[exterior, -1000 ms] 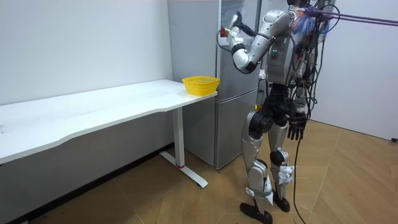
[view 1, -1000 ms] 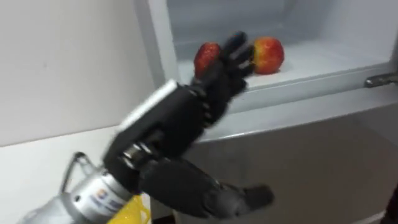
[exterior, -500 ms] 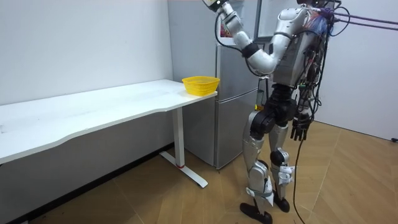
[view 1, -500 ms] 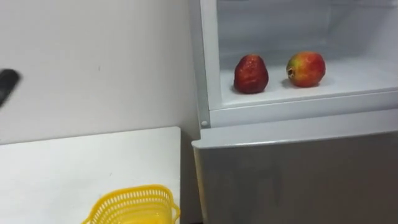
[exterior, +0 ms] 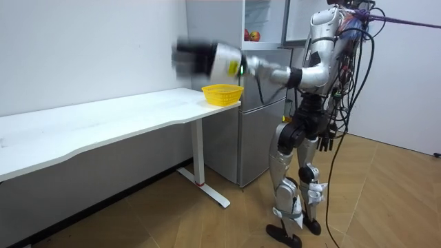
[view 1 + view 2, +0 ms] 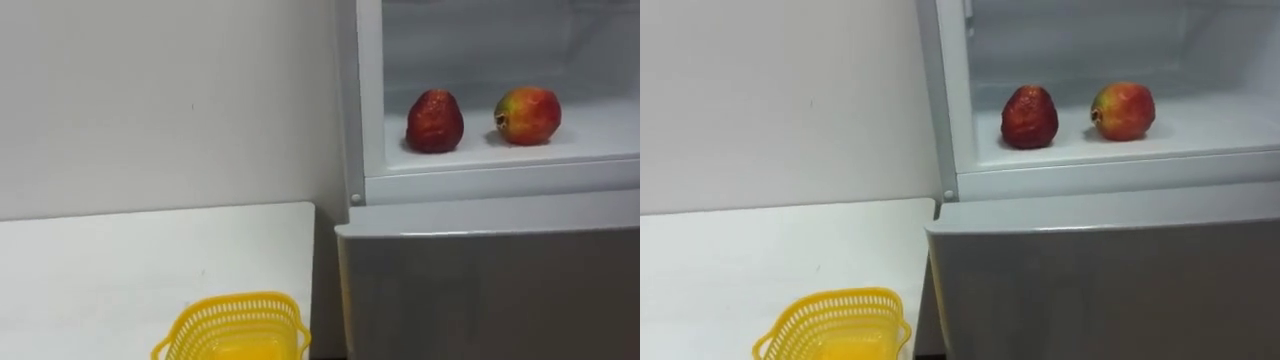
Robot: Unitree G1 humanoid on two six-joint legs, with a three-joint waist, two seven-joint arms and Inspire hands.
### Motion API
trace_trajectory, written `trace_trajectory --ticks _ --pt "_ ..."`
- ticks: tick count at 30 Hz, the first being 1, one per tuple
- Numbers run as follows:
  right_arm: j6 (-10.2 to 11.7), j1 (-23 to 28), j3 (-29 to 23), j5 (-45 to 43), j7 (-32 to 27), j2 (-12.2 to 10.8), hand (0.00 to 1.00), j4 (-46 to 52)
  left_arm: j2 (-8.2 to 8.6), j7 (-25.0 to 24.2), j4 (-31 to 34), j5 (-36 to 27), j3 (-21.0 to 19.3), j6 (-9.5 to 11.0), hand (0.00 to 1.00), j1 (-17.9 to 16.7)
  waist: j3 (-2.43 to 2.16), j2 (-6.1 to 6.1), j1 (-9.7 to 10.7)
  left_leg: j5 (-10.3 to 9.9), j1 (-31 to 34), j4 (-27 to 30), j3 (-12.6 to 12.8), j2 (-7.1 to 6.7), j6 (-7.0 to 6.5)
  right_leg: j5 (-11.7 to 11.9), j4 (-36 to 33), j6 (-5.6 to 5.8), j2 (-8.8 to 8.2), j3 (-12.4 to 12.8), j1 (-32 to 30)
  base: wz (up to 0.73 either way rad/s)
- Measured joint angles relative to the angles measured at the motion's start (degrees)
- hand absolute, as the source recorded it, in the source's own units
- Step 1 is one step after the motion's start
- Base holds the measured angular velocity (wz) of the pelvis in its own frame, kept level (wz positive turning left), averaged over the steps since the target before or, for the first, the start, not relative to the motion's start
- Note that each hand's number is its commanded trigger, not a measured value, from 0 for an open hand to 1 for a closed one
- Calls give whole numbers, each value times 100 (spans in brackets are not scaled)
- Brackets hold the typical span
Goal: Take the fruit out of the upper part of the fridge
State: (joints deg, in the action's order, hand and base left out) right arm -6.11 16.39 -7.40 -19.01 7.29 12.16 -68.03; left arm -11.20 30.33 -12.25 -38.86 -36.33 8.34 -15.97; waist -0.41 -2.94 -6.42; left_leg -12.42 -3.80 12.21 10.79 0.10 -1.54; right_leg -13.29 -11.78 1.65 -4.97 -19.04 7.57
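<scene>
You have a red fruit (image 6: 435,121) and an apple (image 6: 527,115) upper right on the shelf (image 6: 600,135); your left hand (image 5: 189,55) is blurred, grip unreadable.

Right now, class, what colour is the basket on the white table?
The basket is yellow, seen best in the left eye view.

The robot stands upright on both legs. Its left forearm reaches out nearly level at chest height toward the room view's left, with the elbow bent. The left hand (image 5: 186,56) is a dark blur in the air above the worktop (image 5: 103,118), near its end at the room view's right. The right arm hangs straight down, with the right hand (image 5: 322,142) beside the thigh.
</scene>
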Motion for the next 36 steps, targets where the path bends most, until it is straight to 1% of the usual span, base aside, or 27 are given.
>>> trace_trajectory --ticks 1,2,4,5,6,7,8,9,10,11,13,14,15,16,17,18,19,20,22,24,25,26,27,29,31,32,36 --pt "-26 0 -2 -29 10 -39 0 20 92 -5 -414 -178 247 -47 0 -31 26 76 24 -1 -2 -2 -4 -2 -2 1 -2 0 0 8 1 0" --pt "-34 1 -2 -66 20 -60 0 24 117 -18 -671 -223 385 -56 0 -25 26 85 42 -1 -2 -2 -8 -2 -2 1 -10 0 0 4 2 0" --pt "-98 -7 -3 -223 37 -172 0 61 170 -207 -1811 -270 921 -119 0 23 27 125 126 -3 16 -63 -15 1 -1 1 -11 0 5 5 -1 0" --pt "-102 -6 -2 -214 37 -191 0 65 182 -292 -2123 -266 1055 -128 0 40 23 128 133 -5 15 -65 -9 2 -3 1 -8 0 3 5 1 -7" --pt "-107 4 -2 -221 41 -227 0 70 220 -494 -2756 -269 1328 -163 0 58 20 123 165 -15 8 -64 9 8 -4 1 -10 1 0 -9 4 -8" --pt "-116 1 -3 -287 43 -263 0 69 301 -680 -3248 -268 1519 -219 0 61 21 127 196 -23 0 -65 24 12 -2 1 -17 1 0 -4 1 -9" --pt "-113 -4 -3 -311 43 -276 0 47 352 -769 -3444 -267 1591 -235 0 55 23 129 213 -26 -5 -65 26 12 -2 2 -19 1 1 1 1 -4" --pt "-114 -3 -1 -338 45 -291 0 22 422 -960 -3864 -195 1720 -287 0 48 24 141 241 -31 -17 -66 23 10 -3 2 -12 2 3 10 15 0" --pt "-122 -4 -1 -328 69 -302 0 -6 458 -1150 -4264 -5 1771 -371 0 54 29 147 270 -34 -58 -82 23 11 0 3 11 2 9 29 57 0" --pt "-131 -9 -2 -330 93 -303 0 -21 473 -1234 -4432 141 1785 -406 0 60 29 149 282 -36 -86 -91 22 11 3 3 12 3 11 31 79 0" --pt "-154 -60 3 -329 126 -311 0 -147 501 -1534 -4961 758 1793 -551 0 29 31 153 295 -49 -135 -88 27 18 10 3 26 2 2 46 117 0" --pt "-154 -67 23 -328 142 -310 0 -167 498 -1605 -5052 869 1822 -576 0 20 32 149 291 -51 -140 -86 28 22 11 3 25 2 -1 49 121 0" --pt "-159 -107 116 -330 167 -300 0 -179 483 -1713 -5224 1124 1971 -618 0 8 33 147 299 -52 -136 -86 25 23 11 3 21 2 -4 34 117 0" --pt "-189 -155 166 -338 212 -300 0 -177 473 -1832 -5323 1528 2099 -717 0 10 31 154 323 -51 -106 -78 6 22 12 3 20 1 -5 17 108 4" --pt "-209 -177 169 -342 233 -300 0 -177 475 -1904 -5340 1746 2138 -765 0 11 29 159 328 -50 -101 -78 5 21 12 3 16 1 -10 15 101 4" --pt "-234 -231 179 -344 279 -300 0 -206 483 -2044 -5360 2092 2265 -827 0 14 28 167 329 -49 -101 -78 6 19 12 3 13 1 -16 16 100 0" --pt "-261 -290 247 -329 293 -300 0 -269 497 -2175 -5361 2384 2393 -881 0 30 27 179 333 -45 -102 -74 7 15 10 3 17 1 -17 36 104 0" --pt "-275 -318 305 -330 294 -301 0 -298 500 -2240 -5361 2534 2451 -907 0 43 26 189 338 -43 -102 -70 7 14 10 3 17 1 -19 37 105 0" --pt "-352 -412 476 -331 349 -305 0 -341 491 -2435 -5354 3078 2728 -1036 0 136 28 224 375 -36 -99 -47 7 11 4 2 28 -1 -24 36 122 0" --pt "-385 -540 580 -338 351 -308 0 -422 486 -2555 -5354 3399 2911 -1097 0 213 33 249 463 -32 -95 -47 8 6 -2 2 43 0 -26 37 122 0" --pt "-392 -595 621 -338 355 -309 0 -466 430 -2618 -5345 3534 2998 -1107 0 262 32 265 491 -32 -96 -48 13 6 -2 2 88 0 -23 41 125 0" --pt "-393 -612 624 -338 367 -309 0 -477 394 -2657 -5332 3617 3052 -1127 0 270 31 271 495 -32 -97 -49 14 6 -2 2 107 0 -18 43 135 0" --pt "-400 -622 633 -333 390 -308 0 -482 348 -2735 -5281 3767 3108 -1199 0 296 33 285 503 -32 -102 -56 16 6 -2 2 113 0 -13 65 136 0" --pt "-428 -628 731 -329 389 -309 0 -500 343 -2807 -5249 3982 3110 -1270 0 341 33 297 503 -32 -110 -76 22 6 -1 2 113 1 2 107 135 -4" --pt "-543 -628 860 -330 399 -315 0 -499 324 -2883 -5242 4264 3129 -1377 0 387 33 297 506 -33 -114 -88 21 3 0 3 120 3 3 112 133 -2" --pt "-564 -629 869 -329 410 -317 0 -500 316 -2888 -5243 4352 3182 -1407 0 394 33 297 501 -33 -114 -90 22 3 1 3 122 3 3 112 132 0" --pt "-665 -641 961 -329 470 -321 0 -555 279 -3015 -5241 4894 3329 -1639 0 427 33 298 501 -32 -122 -87 22 2 4 3 125 3 4 136 123 0"
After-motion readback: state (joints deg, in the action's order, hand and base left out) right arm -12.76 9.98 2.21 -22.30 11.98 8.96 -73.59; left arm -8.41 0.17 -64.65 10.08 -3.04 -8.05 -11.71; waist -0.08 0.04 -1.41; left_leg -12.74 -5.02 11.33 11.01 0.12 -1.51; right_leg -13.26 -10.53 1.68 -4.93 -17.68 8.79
